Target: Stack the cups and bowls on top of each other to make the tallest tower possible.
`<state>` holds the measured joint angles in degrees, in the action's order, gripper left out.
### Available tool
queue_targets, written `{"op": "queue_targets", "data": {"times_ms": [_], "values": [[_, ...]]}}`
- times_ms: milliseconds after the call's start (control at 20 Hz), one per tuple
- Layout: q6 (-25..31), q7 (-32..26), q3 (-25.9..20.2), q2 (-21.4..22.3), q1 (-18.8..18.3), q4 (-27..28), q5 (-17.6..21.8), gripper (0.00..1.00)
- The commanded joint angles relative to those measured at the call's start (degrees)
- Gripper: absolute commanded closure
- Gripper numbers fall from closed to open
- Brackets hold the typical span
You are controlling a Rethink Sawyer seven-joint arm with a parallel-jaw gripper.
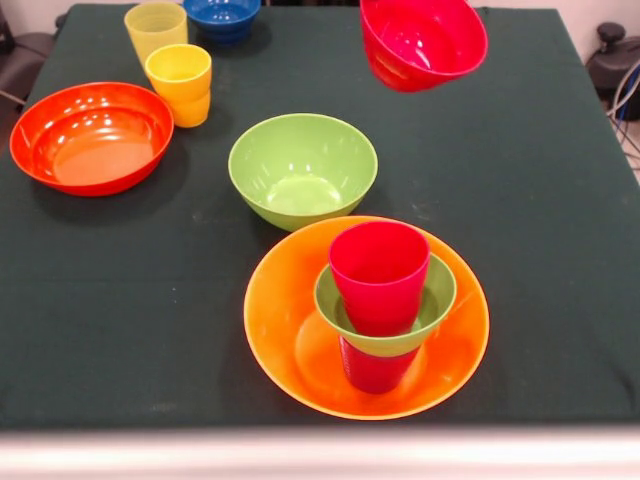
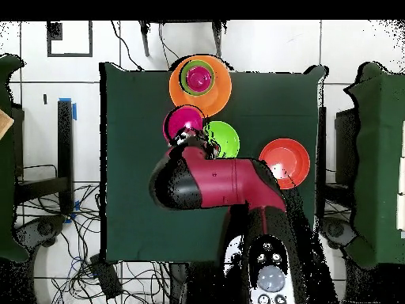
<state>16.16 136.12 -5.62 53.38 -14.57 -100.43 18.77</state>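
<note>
The tower stands near the table's front edge: the large yellow-orange bowl (image 1: pixel 300 330) holds a cup (image 1: pixel 375 368) that looks reddish here, with the small green bowl (image 1: pixel 436 292) on it and the red-pink cup (image 1: pixel 379 270) on top. It also shows in the overhead view (image 2: pixel 199 79). The small red-pink bowl (image 1: pixel 420 40) hangs tilted in the air above the table's front half. In the overhead view my gripper (image 2: pixel 187 136) holds this bowl (image 2: pixel 182 121) by its rim, a short way from the tower. In the front view the gripper is out of the picture.
The large green bowl (image 1: pixel 303 168) sits just behind the tower. The wide orange-red bowl (image 1: pixel 92 136) is at the left, with the yellow-orange cup (image 1: pixel 179 83), the pale yellow cup (image 1: pixel 155 28) and the small blue bowl (image 1: pixel 222 15) behind it.
</note>
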Motion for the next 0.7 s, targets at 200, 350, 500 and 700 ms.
{"op": "queue_targets", "data": {"times_ms": [200,350,500,700], "values": [[-8.04,-12.53,-18.58,-1.10,-9.44,6.45,10.19,1.00],[-11.51,-10.65,-19.94,-2.10,-10.75,7.69,13.50,1.00],[-12.73,-9.30,-23.14,-3.31,-13.45,7.62,15.15,1.00],[-12.80,-10.32,-32.70,-8.56,-20.79,7.13,18.00,1.00]]}}
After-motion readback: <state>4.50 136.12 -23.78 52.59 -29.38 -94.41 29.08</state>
